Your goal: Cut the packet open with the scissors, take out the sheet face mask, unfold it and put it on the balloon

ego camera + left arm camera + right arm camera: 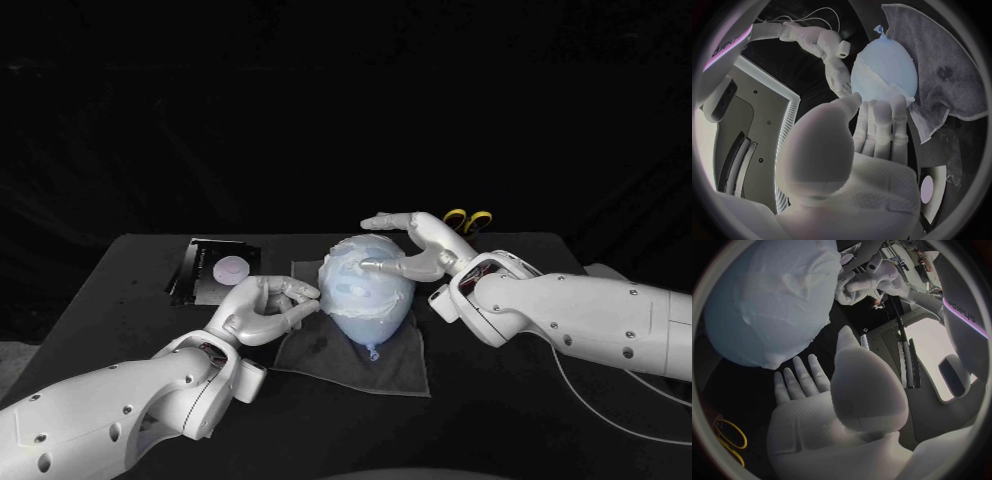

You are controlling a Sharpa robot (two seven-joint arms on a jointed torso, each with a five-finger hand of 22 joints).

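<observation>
L hand [267, 305] curled in, fingertips [879, 112] at the edge of the mask [353, 268] on the balloon [364, 320]; can't tell if it pinches the mask or just touches it. R hand [411, 248] open, fingers apart, holding nothing, only the thumb resting on the balloon's opp. side. Balloon lies btwn both hands on a grey cloth [368, 370] on the counter [476, 420], mask draped over it. Scissors [466, 218] just beyond R hand. Packet [228, 266] beyond L hand, apart from it.
</observation>
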